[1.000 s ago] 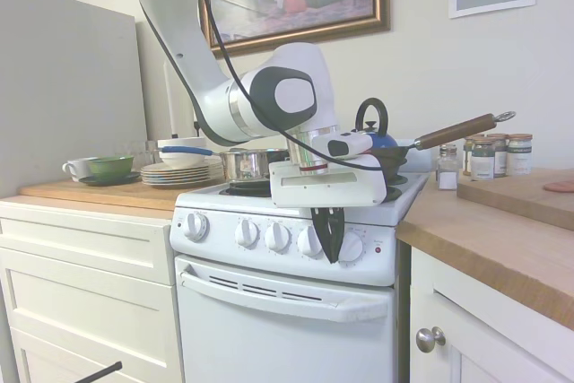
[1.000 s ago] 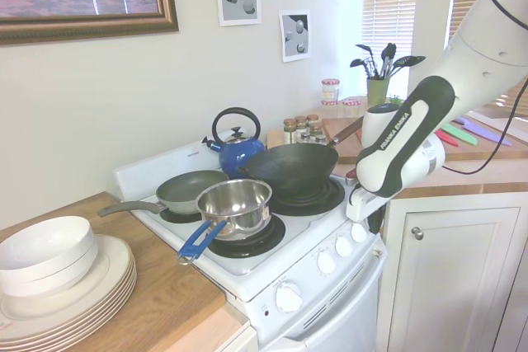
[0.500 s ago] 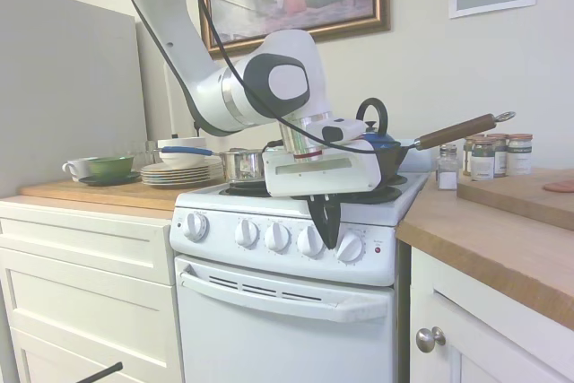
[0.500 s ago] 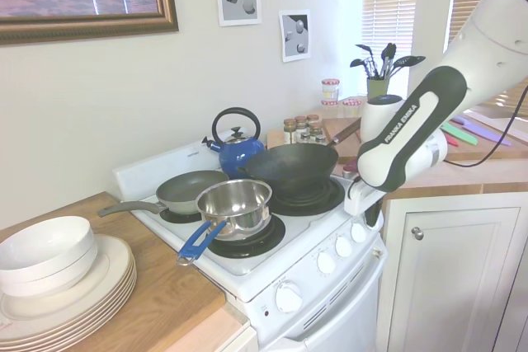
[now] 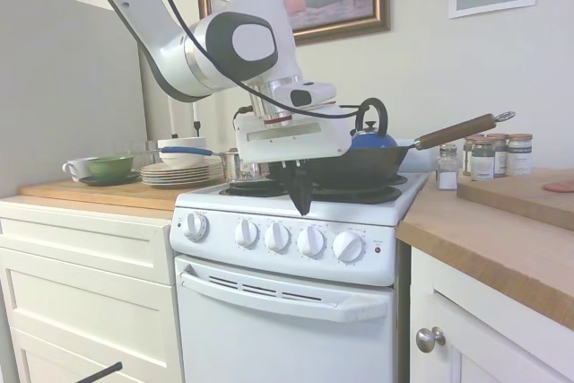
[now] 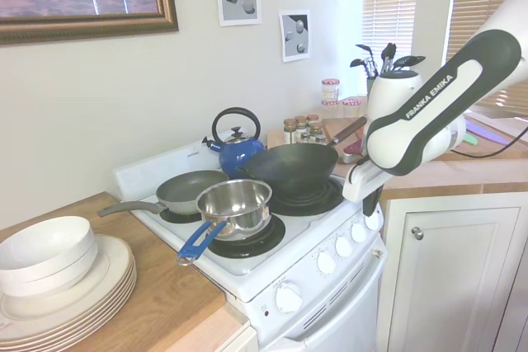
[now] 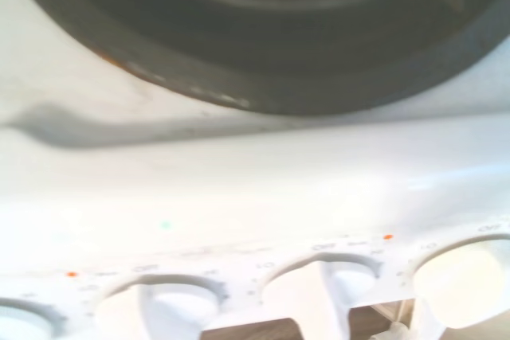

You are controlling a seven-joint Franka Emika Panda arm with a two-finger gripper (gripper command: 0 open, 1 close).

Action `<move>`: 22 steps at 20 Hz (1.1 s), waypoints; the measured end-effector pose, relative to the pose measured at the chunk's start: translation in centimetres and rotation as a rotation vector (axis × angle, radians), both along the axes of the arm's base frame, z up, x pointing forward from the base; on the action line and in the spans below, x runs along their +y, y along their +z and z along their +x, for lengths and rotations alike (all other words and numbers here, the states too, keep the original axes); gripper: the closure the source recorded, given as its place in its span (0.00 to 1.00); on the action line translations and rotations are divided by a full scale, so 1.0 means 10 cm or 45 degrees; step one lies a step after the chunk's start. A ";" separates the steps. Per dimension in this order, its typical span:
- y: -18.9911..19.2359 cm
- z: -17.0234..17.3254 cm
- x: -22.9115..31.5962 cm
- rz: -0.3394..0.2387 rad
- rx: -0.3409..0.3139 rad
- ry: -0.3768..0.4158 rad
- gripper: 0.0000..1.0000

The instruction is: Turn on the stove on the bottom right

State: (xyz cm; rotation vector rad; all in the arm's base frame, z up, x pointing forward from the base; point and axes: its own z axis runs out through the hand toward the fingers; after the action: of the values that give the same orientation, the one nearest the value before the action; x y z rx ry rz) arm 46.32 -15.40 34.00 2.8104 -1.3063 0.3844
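While the gripper (image 5: 300, 201) hangs just above the front edge of the stove (image 5: 287, 293) in the first exterior view, its dark fingers look pressed together and hold nothing, tips above the knob row and clear of it. The five knobs (image 5: 311, 241) sit along the front panel and the small red light (image 5: 378, 249) near the panel's right end doesn't look lit, though honestly it's tiny. In the second exterior view the gripper (image 6: 373, 206) hovers at the stove's front right corner, next to the wok (image 6: 290, 167) on the coil there; steel pot (image 6: 235, 204), frying pan (image 6: 190, 190) and blue kettle (image 6: 238, 148) fill the other burners. The wrist view is blurry: coil burner (image 7: 263, 29), knob tops below. Can't read any knob's setting, so I can't say if it's been turned.
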 end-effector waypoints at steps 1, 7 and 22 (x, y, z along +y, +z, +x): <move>0.01 -0.01 0.01 0.004 -0.001 0.000 1.00; 0.00 -0.03 0.05 0.036 0.017 -0.016 0.00; 0.08 -0.05 0.12 0.087 0.020 0.006 0.00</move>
State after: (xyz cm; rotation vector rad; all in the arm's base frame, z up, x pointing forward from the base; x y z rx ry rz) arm 45.84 -14.24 34.76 2.8660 -1.3352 0.3228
